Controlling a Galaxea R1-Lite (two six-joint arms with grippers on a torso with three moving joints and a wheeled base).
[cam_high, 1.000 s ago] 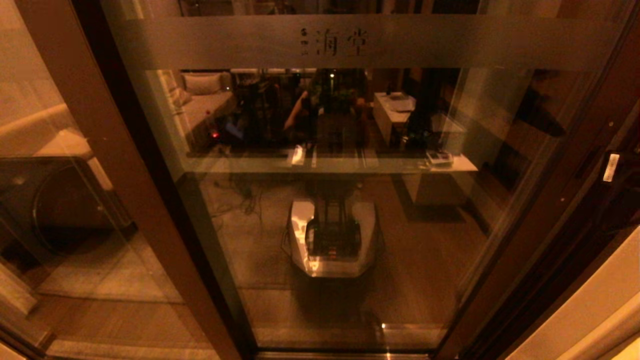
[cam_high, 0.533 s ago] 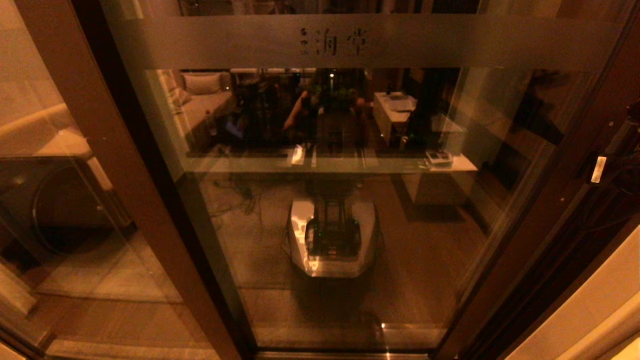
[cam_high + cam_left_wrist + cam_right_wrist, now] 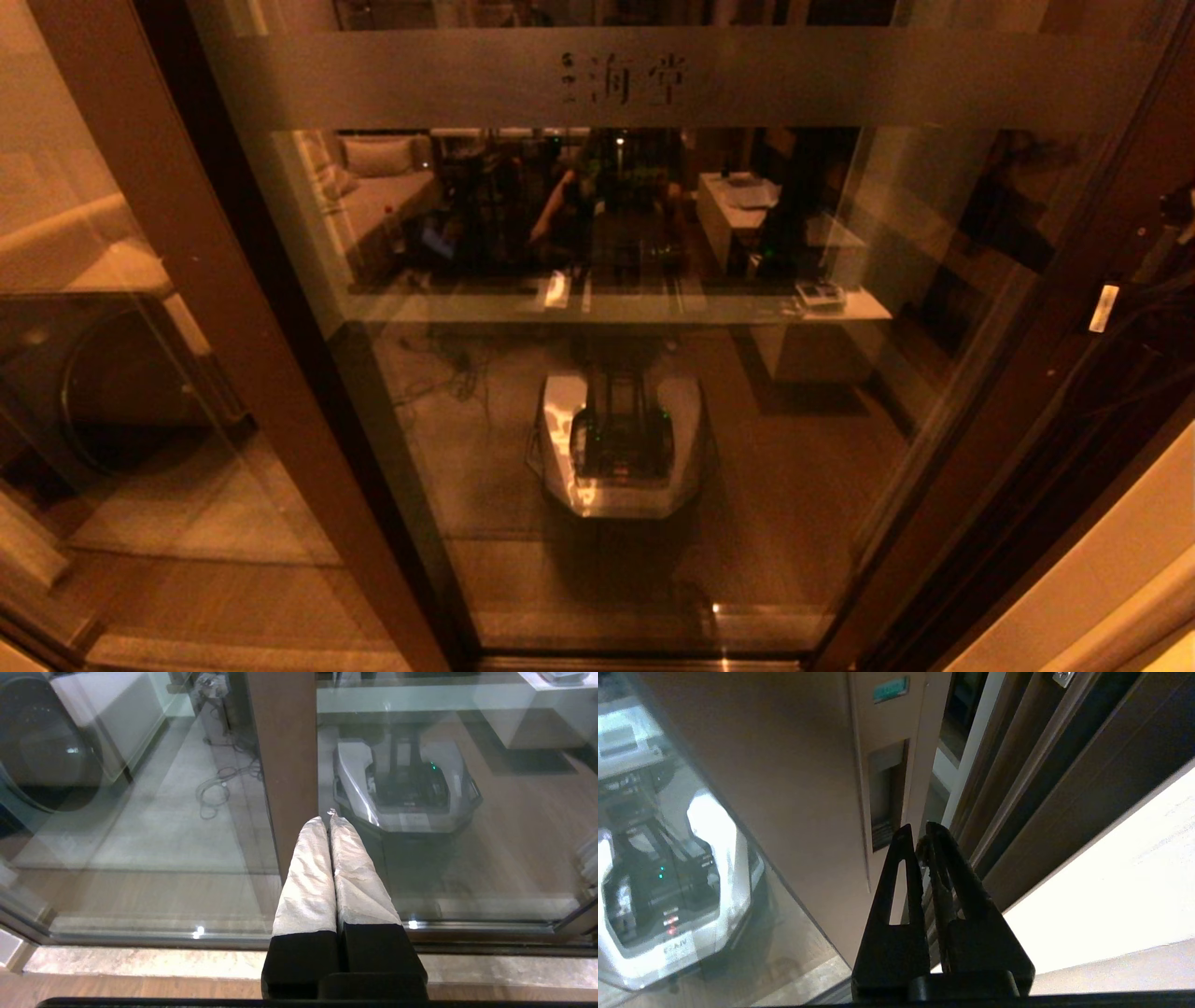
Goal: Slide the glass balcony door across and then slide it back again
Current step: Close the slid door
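Observation:
The glass balcony door [image 3: 794, 448] fills the head view, with its broad frosted band [image 3: 840, 79] on top, a thin strip [image 3: 467, 308] at mid height and a dark brown frame. My right gripper [image 3: 920, 831] is shut and empty, its tips just below the recessed handle [image 3: 887, 793] in the door's right stile [image 3: 794, 765]. Whether they touch the stile I cannot tell. The right arm [image 3: 1134, 317] shows at the right edge of the head view. My left gripper [image 3: 329, 817] is shut, with its white-wrapped fingers [image 3: 308, 877] in front of the door's left stile [image 3: 285, 742].
A narrower brown-framed glass panel [image 3: 75, 280] stands to the left, with a dark round appliance [image 3: 42, 756] behind it. The floor track [image 3: 140, 939] runs below. The door jamb [image 3: 1041, 765] and a pale wall [image 3: 1111, 868] lie right of the handle. My base is mirrored in the glass.
In the head view the right arm, with its white label, has moved to the left toward the right stile. The door itself has not visibly shifted.

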